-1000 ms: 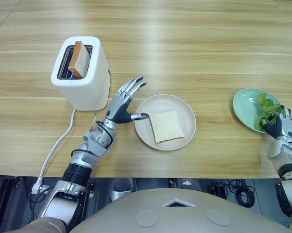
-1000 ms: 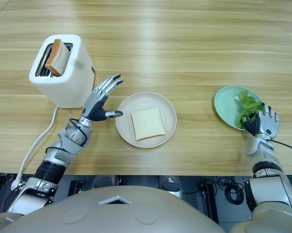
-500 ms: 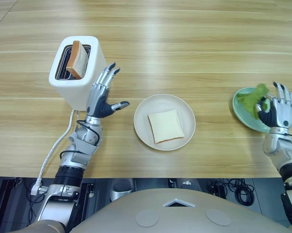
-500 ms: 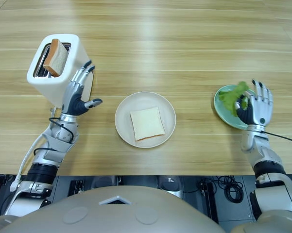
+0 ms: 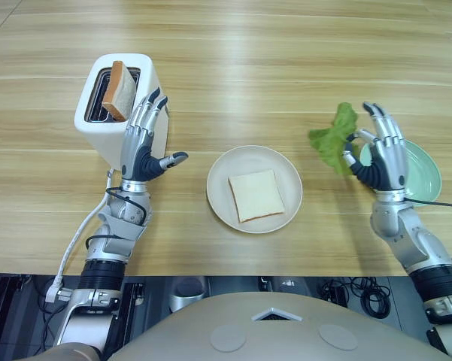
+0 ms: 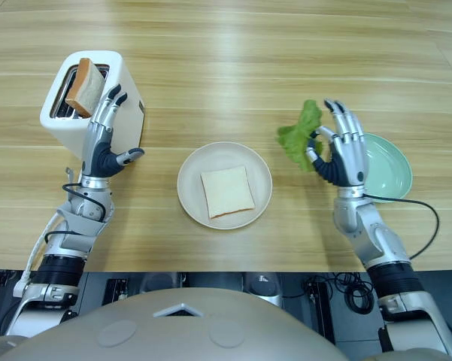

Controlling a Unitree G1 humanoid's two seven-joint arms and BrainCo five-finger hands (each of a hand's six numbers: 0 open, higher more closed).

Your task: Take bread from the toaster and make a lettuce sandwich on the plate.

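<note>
Lying nearest the front edge of the tabletop [image 5: 286, 68], a white cord [image 5: 79, 241] runs from below that edge up toward the toaster on the robot's left. Just beyond, in the middle, sits a beige plate [image 5: 254, 154] with one slice of bread [image 5: 256, 195] lying flat on it, slightly turned so its corners point off-square. To the left of this plate, the left robot hand [image 5: 141, 147] stands upright with its fingers stretched out straight and its thumb pointing toward the plate; it has hold of nothing, and it is right against the near right side of the toaster, though whether it touches cannot be told. On the right, the right robot hand [image 5: 383, 158] is raised with the palm facing left, pinching a lettuce leaf [image 5: 333, 139] between thumb and a fingertip while the other fingers are spread upward. The leaf hangs to the left of that hand, over bare wood between the beige plate and a green plate [image 5: 421, 177], clear of both. The green plate lies behind and to the right of the right robot hand, partly hidden by it. Farther back on the left stands the white toaster [image 5: 94, 134], with a second slice [image 5: 122, 90] sticking up out of its slot, leaning a little. Beyond it lies light wood grain.
</note>
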